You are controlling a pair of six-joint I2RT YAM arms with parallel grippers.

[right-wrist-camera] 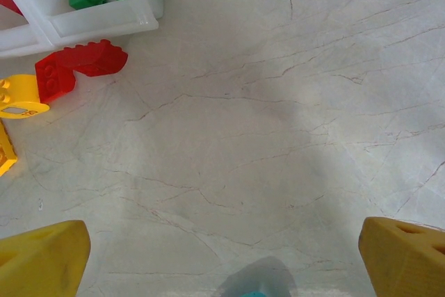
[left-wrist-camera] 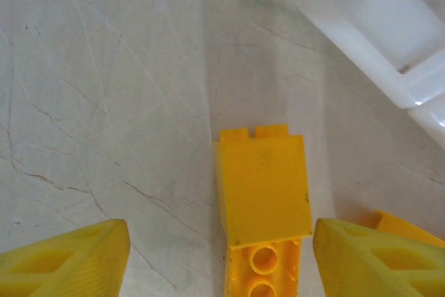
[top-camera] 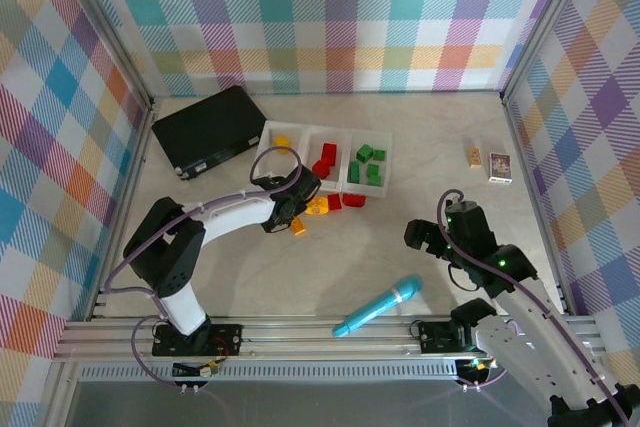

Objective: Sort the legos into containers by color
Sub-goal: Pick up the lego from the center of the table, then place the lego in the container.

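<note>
Left gripper [left-wrist-camera: 222, 259] straddling a yellow brick [left-wrist-camera: 263, 193], jaws apart, not touching it

You've got bare marbled table [left-wrist-camera: 104, 102] to its left, tray [left-wrist-camera: 361, 26] wall close at upper right. Brick's near end is cut off, and one finger [left-wrist-camera: 375, 259] hides most of another yellow piece [left-wrist-camera: 400, 226]. Right gripper [right-wrist-camera: 222, 255] hangs wide open over bare table, plaid walls [top-camera: 350, 17] on three sides.

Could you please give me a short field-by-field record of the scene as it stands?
left gripper: open, jaws either side of the loose yellow brick on the table, near the white tray
right gripper: open, over bare table
tray compartments, left to right: sorted yellow brick; red bricks; green bricks
still outside tray: loose red bricks, more yellow ones
other items: black case, blue stick
</note>
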